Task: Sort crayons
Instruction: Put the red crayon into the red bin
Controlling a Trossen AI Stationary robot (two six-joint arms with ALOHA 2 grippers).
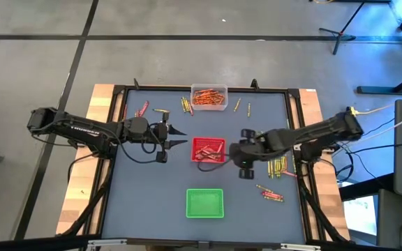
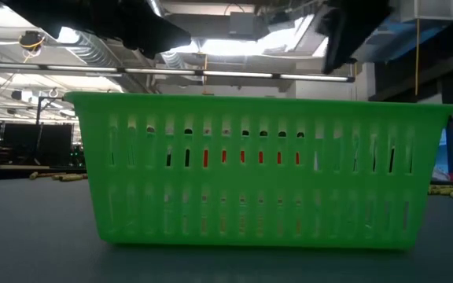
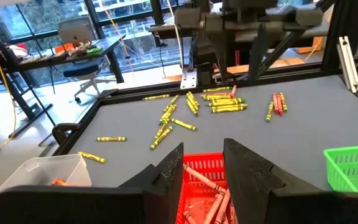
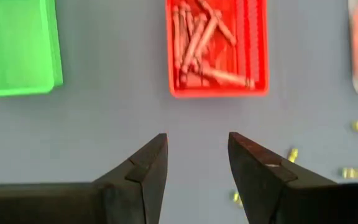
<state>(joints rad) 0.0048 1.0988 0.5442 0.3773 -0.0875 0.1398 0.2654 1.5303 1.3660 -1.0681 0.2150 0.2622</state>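
Red crayons lie in the red tray (image 1: 208,150) (image 4: 217,46) at the table's middle, and orange ones fill the clear tray (image 1: 209,97) at the far edge. Loose yellow crayons (image 1: 278,165) (image 3: 222,104) lie near the right edge, and more are scattered along the far side (image 1: 185,104). The green tray (image 1: 205,203) (image 2: 262,169) stands toward the near edge. My left gripper (image 1: 183,138) (image 3: 202,155) hovers just left of the red tray, open and holding nothing. My right gripper (image 1: 236,155) (image 4: 197,146) hangs open above the table just right of the red tray, pointing steeply down.
A few red crayons (image 1: 142,109) lie at the far left, and a mixed few (image 1: 271,194) at the near right. A raised black frame (image 1: 295,125) borders the table. Bare grey surface (image 1: 145,195) lies at the near left.
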